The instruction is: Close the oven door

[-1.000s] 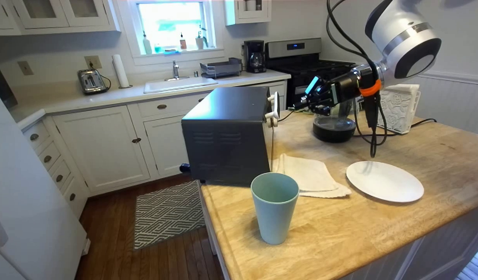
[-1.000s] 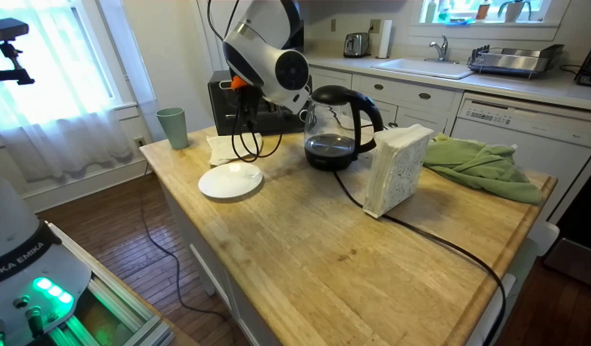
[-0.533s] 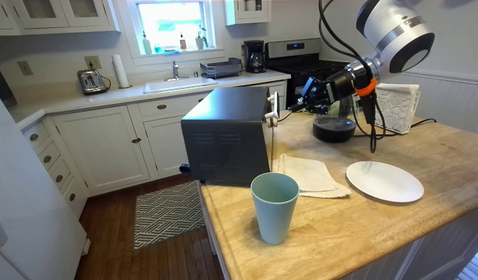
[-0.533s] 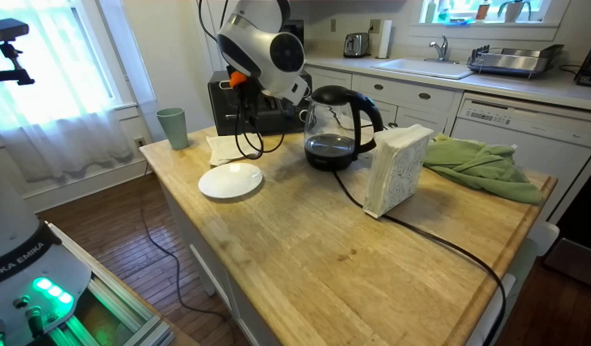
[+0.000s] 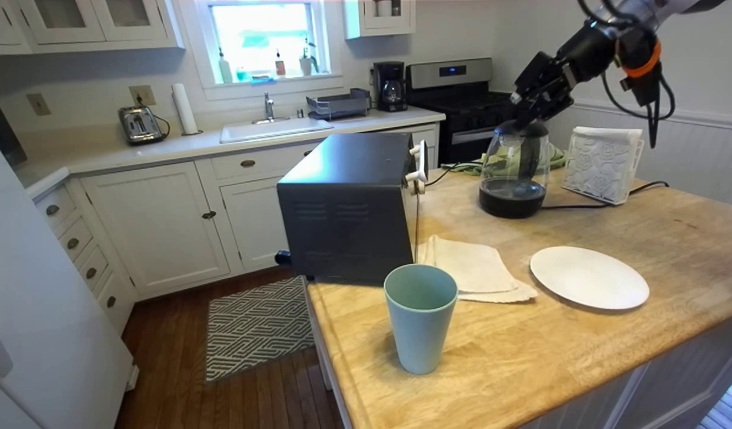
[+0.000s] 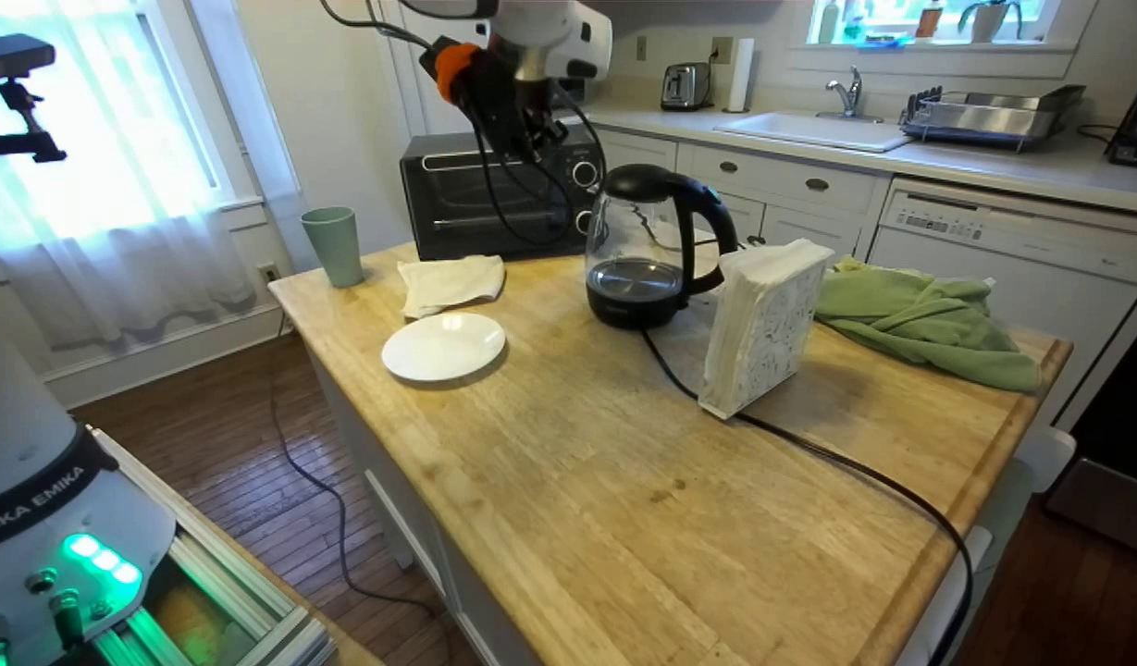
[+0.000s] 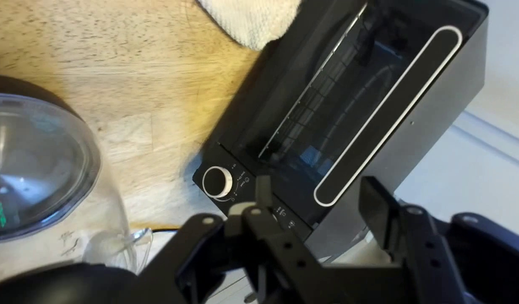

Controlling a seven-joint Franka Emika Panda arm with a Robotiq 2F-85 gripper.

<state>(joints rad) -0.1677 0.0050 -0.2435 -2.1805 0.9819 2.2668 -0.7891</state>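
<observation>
The oven (image 5: 348, 226) is a dark box at the end of the wooden table, in both exterior views. Its oven door (image 7: 339, 109) stands upright, flush with the front as far as I can see, with a glass window and a pale-rimmed handle (image 7: 390, 114) along its upper edge. In an exterior view the arm's cables cover part of the oven door (image 6: 457, 199). My gripper (image 7: 316, 192) is open, its fingers spread with nothing between them. It hangs in the air in front of the oven, apart from the door, with the control knob (image 7: 217, 181) beyond one finger.
A glass kettle (image 5: 513, 196) stands close under the gripper. Around it on the table are a napkin holder (image 5: 601, 167), a green towel (image 6: 929, 319) and a black cord (image 6: 836, 458). Nearer the oven lie a cream cloth (image 5: 473, 268), a white plate (image 5: 589, 277) and a teal cup (image 5: 421, 328).
My gripper has risen and drawn back from the oven front to above the kettle, and its jaws have gone from shut to spread. The oven and its door look unmoved.
</observation>
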